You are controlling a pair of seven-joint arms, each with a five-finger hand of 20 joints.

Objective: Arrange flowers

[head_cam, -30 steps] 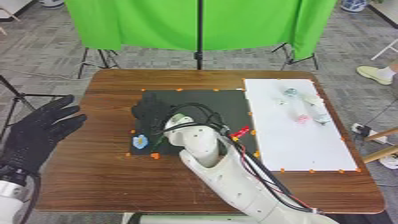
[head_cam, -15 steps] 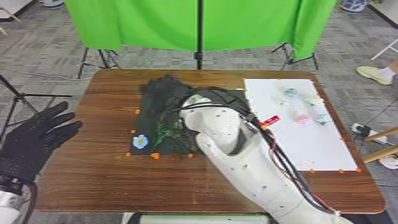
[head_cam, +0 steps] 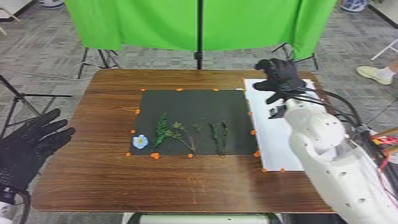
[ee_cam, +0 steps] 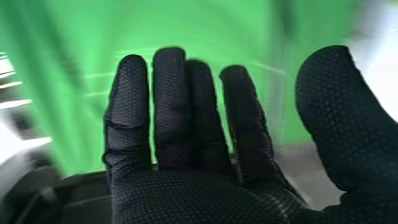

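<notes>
In the head view my right hand [head_cam: 282, 80] is over the far part of the white sheet [head_cam: 277, 142]; in the right wrist view the same hand [ee_cam: 191, 192] has straight fingers, the thumb apart, and holds nothing. On the dark mat [head_cam: 182, 102] lie a blue flower [head_cam: 139, 141] at the near left corner, a leafy green stem [head_cam: 162, 129] beside it, a branching sprig [head_cam: 180, 134] and thin green stems [head_cam: 218, 136] farther right. My left hand [head_cam: 34, 142] is open off the table's left side. The right arm hides much of the white sheet.
The brown wooden table [head_cam: 178, 182] has orange marks around the mat and sheet. A green cloth [head_cam: 160, 25] hangs beyond the far edge, on a stand with a black pole [head_cam: 199, 55]. A black tripod [head_cam: 18, 95] stands at the left.
My right hand has moved from over the dark mat, rightward to the far part of the white sheet, uncovering the stems on the mat. My left hand has shifted slightly down and left.
</notes>
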